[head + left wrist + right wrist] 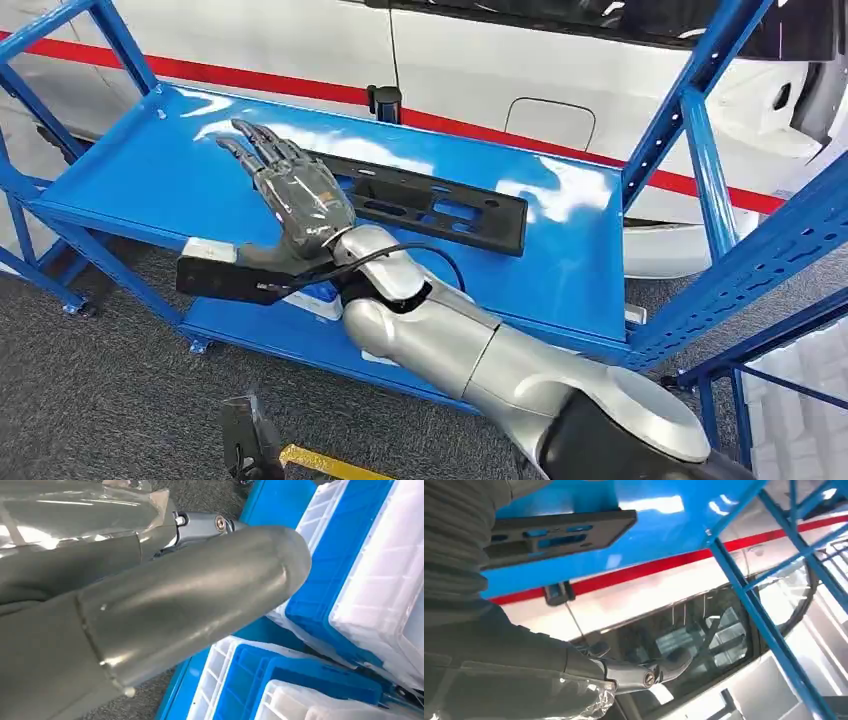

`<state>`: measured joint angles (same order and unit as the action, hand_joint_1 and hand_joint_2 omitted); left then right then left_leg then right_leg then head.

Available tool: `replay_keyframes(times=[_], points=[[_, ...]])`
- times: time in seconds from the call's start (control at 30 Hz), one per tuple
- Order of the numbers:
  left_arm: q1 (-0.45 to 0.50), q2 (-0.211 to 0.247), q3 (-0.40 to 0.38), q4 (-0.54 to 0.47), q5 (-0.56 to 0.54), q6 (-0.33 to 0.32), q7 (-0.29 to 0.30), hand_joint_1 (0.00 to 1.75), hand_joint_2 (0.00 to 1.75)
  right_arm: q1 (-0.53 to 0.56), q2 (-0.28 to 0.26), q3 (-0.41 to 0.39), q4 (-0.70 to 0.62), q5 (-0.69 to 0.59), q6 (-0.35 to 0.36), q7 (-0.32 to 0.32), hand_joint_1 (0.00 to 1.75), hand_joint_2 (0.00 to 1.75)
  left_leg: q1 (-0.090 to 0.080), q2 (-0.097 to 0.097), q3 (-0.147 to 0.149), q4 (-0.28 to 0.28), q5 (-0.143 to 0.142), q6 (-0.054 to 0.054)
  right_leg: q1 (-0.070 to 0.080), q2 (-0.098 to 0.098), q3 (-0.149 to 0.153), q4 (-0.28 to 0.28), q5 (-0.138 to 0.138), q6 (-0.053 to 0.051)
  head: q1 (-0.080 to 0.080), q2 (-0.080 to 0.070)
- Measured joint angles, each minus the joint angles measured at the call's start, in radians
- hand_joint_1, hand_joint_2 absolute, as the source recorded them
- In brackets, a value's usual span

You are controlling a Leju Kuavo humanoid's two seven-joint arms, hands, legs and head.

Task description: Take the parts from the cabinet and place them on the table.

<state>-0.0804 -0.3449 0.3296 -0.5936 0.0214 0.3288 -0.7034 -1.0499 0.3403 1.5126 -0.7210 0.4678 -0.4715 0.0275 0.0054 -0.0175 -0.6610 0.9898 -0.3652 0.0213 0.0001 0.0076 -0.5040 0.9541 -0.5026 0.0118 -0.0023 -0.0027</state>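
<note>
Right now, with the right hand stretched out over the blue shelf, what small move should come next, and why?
Probably lower the right hand and shift it toward the black part, then close on its near end. The fingers are spread and hold nothing, and the hand hangs over that end of the part, which lies flat on the blue shelf, not yet gripped.
</note>
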Motion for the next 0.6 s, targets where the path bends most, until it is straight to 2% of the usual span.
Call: replay_keyframes(times=[0.17, 0.37, 0.6], points=[[-0.004, -0.001, -0.012, 0.0, 0.0, 0.0, 0.0, 0.0, 0.0, 0.043, 0.0, 0.01, 0.032, 0.111, 0.002, 0.04, 0.0, 1.75, 0.002, 0.0, 0.001, 0.0, 0.0, -0.001, 0.001, 0.0, 0.0, 0.0, 0.0, 0.0, 0.0, 0.0], [-0.004, -0.004, -0.051, 0.0, 0.06, 0.029, 0.0, 0.0, 0.0, 0.101, -0.001, 0.002, 0.131, 0.141, 0.026, 0.095, 0.0, 1.75, 0.003, 0.0, 0.001, 0.0, 0.0, -0.001, 0.001, 0.0, 0.0, 0.0, 0.0, 0.0, 0.0, 0.0], [-0.007, 0.0, -0.061, -0.001, 0.068, -0.02, 0.0, 0.0, 0.0, 0.131, -0.002, -0.008, 0.25, 0.15, 0.072, 0.151, 0.0, 1.75, 0.003, 0.0, 0.001, 0.0, 0.0, -0.001, 0.001, 0.0, 0.001, 0.0, 0.0, 0.0, 0.0, 0.0]])
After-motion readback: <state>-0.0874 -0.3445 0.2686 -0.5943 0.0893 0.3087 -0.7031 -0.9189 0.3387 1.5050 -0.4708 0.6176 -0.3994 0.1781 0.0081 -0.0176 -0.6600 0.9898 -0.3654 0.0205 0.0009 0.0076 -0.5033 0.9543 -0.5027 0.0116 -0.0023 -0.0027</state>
